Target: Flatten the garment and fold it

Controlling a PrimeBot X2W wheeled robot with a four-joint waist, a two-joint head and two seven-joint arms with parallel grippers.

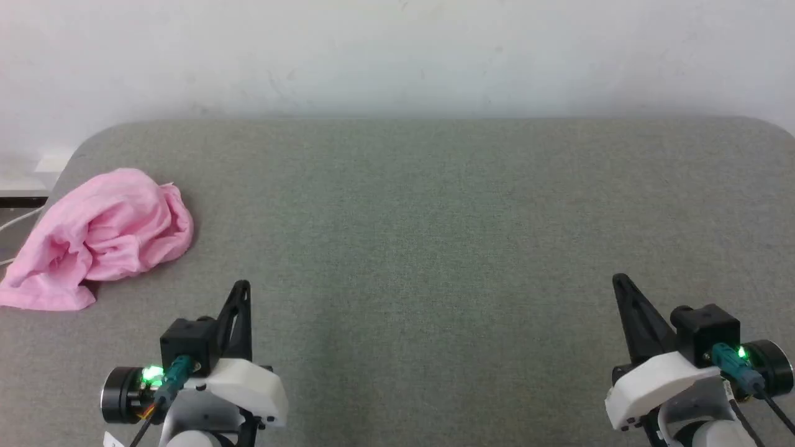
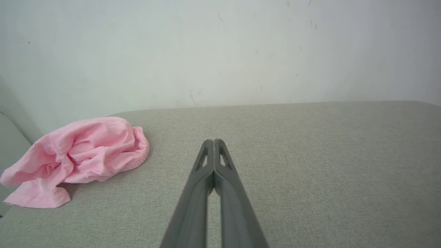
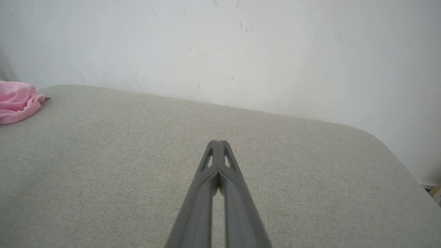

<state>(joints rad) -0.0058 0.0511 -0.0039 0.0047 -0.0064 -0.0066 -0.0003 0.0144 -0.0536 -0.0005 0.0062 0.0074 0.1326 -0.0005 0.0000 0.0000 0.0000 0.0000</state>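
**Lying at ten o'clock of the left gripper: pink shorts in a heap**

Head view: the pink shorts are sitting crumpled at the left edge of the grey table, near its far-left corner, with one flap hanging toward the rim. The heap's long axis is running roughly from eight to two o'clock. The left gripper is resting well apart from it but far nearer than the right gripper, from which the cloth is lying at about nine o'clock, across the whole tabletop. Both grippers are pointing at twelve with fingers pressed together, holding nothing.

Left wrist view: the left gripper is showing its two fingers meeting at the tips, empty. The shorts are bunching at nine to ten o'clock, with deep folds and the gathered waistband facing the fingers.

Right wrist view: the right gripper is likewise clamped on nothing; the shorts are peeking in at ten o'clock. The left arm is probably taking the first reach.
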